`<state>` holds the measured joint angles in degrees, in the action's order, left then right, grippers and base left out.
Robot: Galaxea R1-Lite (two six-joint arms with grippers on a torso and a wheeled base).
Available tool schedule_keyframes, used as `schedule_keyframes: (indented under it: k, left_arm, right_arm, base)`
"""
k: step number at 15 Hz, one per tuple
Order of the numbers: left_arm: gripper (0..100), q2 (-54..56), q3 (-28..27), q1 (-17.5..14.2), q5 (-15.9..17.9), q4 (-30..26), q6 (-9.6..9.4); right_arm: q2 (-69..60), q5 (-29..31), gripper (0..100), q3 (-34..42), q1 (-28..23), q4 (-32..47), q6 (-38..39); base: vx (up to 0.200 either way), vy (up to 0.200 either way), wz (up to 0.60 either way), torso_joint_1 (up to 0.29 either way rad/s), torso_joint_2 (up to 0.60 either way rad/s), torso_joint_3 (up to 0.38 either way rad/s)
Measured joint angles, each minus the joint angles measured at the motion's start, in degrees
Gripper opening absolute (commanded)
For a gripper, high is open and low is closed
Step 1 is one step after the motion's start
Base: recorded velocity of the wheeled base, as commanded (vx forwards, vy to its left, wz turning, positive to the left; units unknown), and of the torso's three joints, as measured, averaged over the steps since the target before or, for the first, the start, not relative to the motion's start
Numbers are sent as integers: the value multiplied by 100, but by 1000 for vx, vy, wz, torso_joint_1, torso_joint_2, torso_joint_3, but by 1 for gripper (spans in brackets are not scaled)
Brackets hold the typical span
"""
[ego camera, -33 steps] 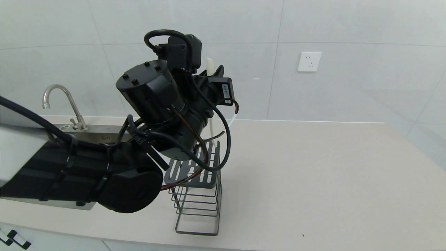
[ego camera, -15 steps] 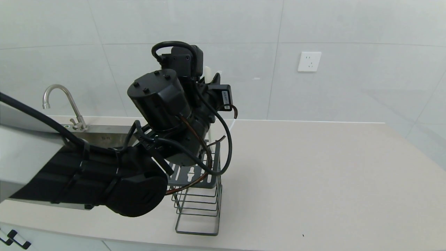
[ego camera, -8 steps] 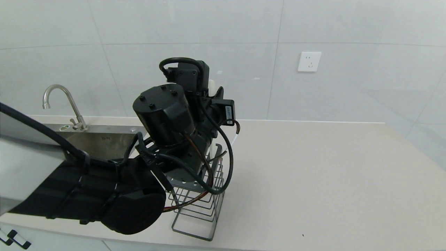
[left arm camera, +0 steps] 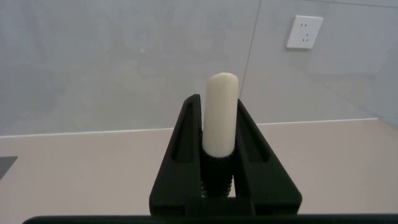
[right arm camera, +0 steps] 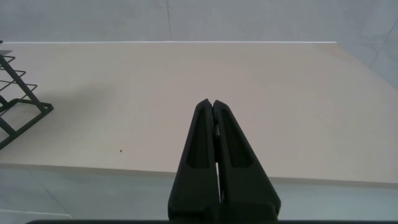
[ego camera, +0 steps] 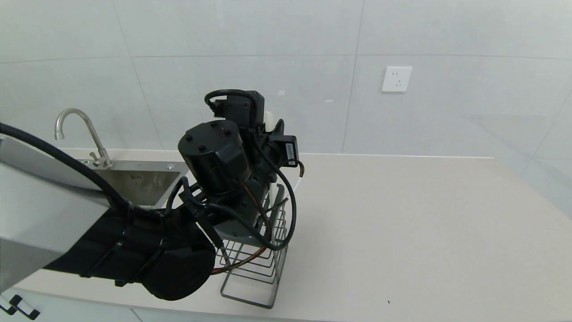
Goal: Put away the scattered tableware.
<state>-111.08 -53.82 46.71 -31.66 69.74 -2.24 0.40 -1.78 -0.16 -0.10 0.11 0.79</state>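
**A:** Lower than two seconds back: the left arm has sunk toward the wire rack (ego camera: 245,301). The rack stood upright then and now leans, its base skewed on the counter (ego camera: 402,223).

**B:** And the left gripper (left arm camera: 219,124)?

**A:** Clamped on the cream-handled utensil (left arm camera: 222,93), whose handle pokes up between the fingers. It hangs right over the rack.

**B:** Is its working end inside?

**A:** Can't tell. The wrist and its cables (ego camera: 286,210) cover the rack's top and the utensil's lower part.

**B:** Right gripper (right arm camera: 214,109)?

**A:** Fingers pressed together on nothing, above the counter's front edge, well apart from the rack.

**B:** Surroundings?

**A:** Sink (ego camera: 134,183) and faucet (ego camera: 76,123) on the rack's left, a wall socket (ego camera: 397,79) on the tiles behind.
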Motion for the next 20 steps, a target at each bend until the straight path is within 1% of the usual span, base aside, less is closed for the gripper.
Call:
schedule_keyframes:
  k: [4,6,7,9,12,14,15,16,17,19,20]
  left_arm:
    - [0,-118,154,-9,194,35,4]
    - [0,-166,184,-13,344,145,68]
    - [100,-207,204,-20,358,282,129]
    - [100,-269,241,-66,367,336,158]
    - [100,-300,294,-190,402,367,138]
    - [100,-289,319,-236,601,479,46]
    - [100,-273,328,-254,739,556,-123]
    - [100,-239,341,-300,987,653,-297]
    - [100,-206,355,-336,1122,697,-394]
    - [100,-61,379,-444,2055,708,-777]
    - [100,46,388,-494,2343,706,-878]
  right_arm:
    - [0,4,0,0,0,5,0]
    - [1,4,0,0,0,5,-1]
    - [1,4,0,0,0,5,0]
    - [1,4,0,0,0,5,-1]
    - [1,4,0,0,0,2,-1]
    - [1,4,0,0,0,5,-1]
    - [1,4,0,0,0,5,0]
    - [4,6,0,0,0,5,0]
    - [4,4,0,0,0,5,-1]
    - [4,4,0,0,0,2,0]
    - [4,4,0,0,0,5,-1]
  base:
    - [0,0,0,0,0,0]
    - [0,0,0,0,0,0]
    - [0,0,0,0,0,0]
    - [0,0,0,0,0,0]
    - [0,0,0,0,0,0]
    - [0,0,0,0,0,0]
    - [0,0,0,0,0,0]
    - [0,0,0,0,0,0]
    - [0,0,0,0,0,0]
    - [0,0,0,0,0,0]
    - [0,0,0,0,0,0]
